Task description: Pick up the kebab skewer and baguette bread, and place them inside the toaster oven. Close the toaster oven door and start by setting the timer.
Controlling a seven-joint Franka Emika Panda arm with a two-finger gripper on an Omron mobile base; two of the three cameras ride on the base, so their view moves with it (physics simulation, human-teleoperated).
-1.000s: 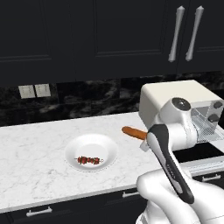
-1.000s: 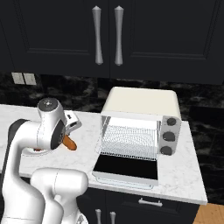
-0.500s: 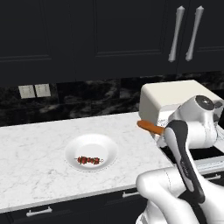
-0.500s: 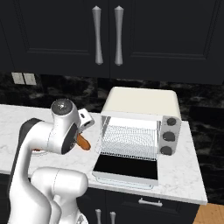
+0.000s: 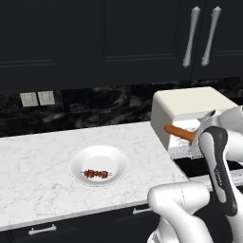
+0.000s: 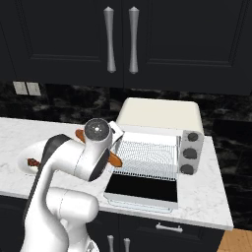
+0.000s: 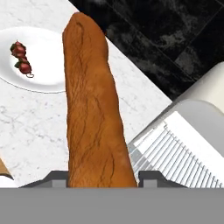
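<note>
From the left base view, you see the baguette bread (image 5: pixel 179 132) carried at the open front of the toaster oven (image 5: pixel 190 107), while the kebab skewer (image 5: pixel 97 173) lies on the white plate (image 5: pixel 118 159) on the desk (image 5: pixel 38 166). From the right base view, your arm holds the loaf beside the wire rack (image 6: pixel 150 157), above the lowered toaster oven door (image 6: pixel 141 189). In the hand view, your pincer (image 7: pixel 102 177) is partly closed, its fingertips (image 7: pixel 57 177) clamping the loaf.

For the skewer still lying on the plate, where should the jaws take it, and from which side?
Grip the kebab skewer at its middle, across the meat chunks, coming straight down from above. It lies flat in the shallow white plate, so a side approach would likely hit the rim. Set the jaws crosswise to the stick; the chunks give more to hold than the thin bare ends.
</note>
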